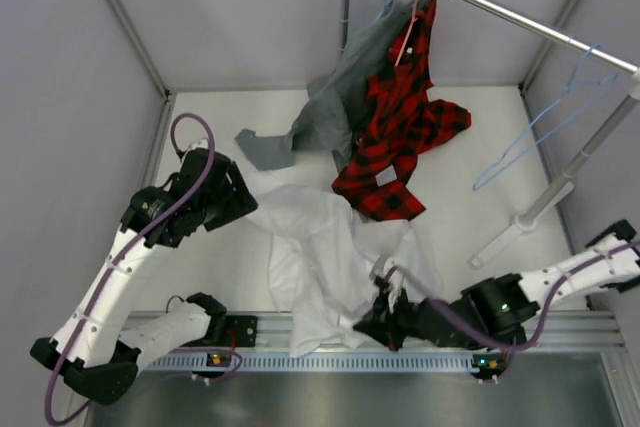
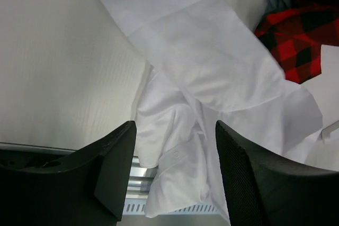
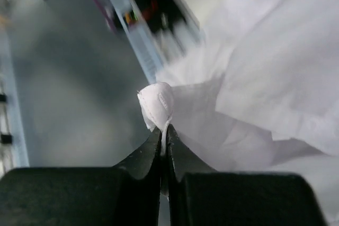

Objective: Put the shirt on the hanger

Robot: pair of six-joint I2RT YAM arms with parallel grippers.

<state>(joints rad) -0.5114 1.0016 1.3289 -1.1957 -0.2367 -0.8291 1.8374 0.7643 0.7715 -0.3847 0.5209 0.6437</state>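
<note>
Left end effector [image 1: 236, 193] hovers over the counter [image 1: 460, 222] at the shirt's [image 1: 320, 247] upper left edge, and the left wrist view shows its fingers [image 2: 114, 168] spread wide with nothing between them, white cloth [image 2: 212, 67] lying underneath. Moving right, the white shirt sprawls crumpled across the middle of the counter, one sleeve reaching towards the left arm and its lower part draped over the near rail. Next, the right end effector [image 1: 385, 313] is raised at the shirt's near right edge. The right wrist view settles it: fingers [image 3: 153, 154] pressed fully together, pinching a small bunched fold of the white fabric [image 3: 265, 78]. Behind the shirt, a grey garment [image 1: 335, 107] and a red-and-black plaid shirt [image 1: 400, 127] hang from the rack bar [image 1: 500, 7], their hems spilling onto the counter and touching the white cloth. Far right, the light-blue hanger [image 1: 525, 131] dangles bare from that bar, well apart from the shirt.
</note>
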